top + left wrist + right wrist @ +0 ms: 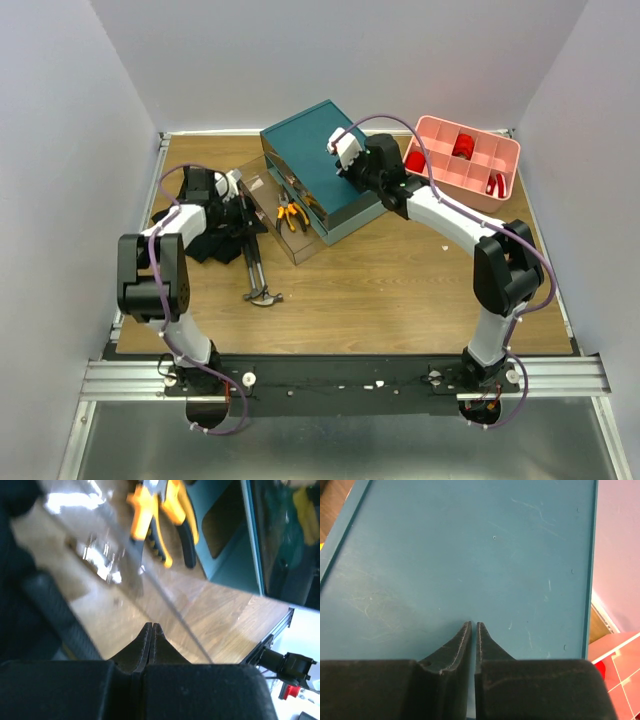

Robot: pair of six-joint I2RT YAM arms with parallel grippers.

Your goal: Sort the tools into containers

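The teal box (312,148) stands at the back middle. One clear drawer (268,205) is pulled out to its left, with the orange-and-black pliers (291,213) lying in it. My left gripper (243,203) is shut and empty at the drawer's left side; in the left wrist view its tips (151,625) sit low by the clear wall, with the pliers (165,520) beyond. Two hammers (256,278) lie on the table in front of the drawer. My right gripper (338,160) is shut and empty over the box's top (470,545), tips (473,623) close to it.
A black cloth (200,238) lies at the left under my left arm. A pink divided tray (463,160) with red parts stands at the back right. Something yellow (305,505) shows behind a clear drawer front in the box.
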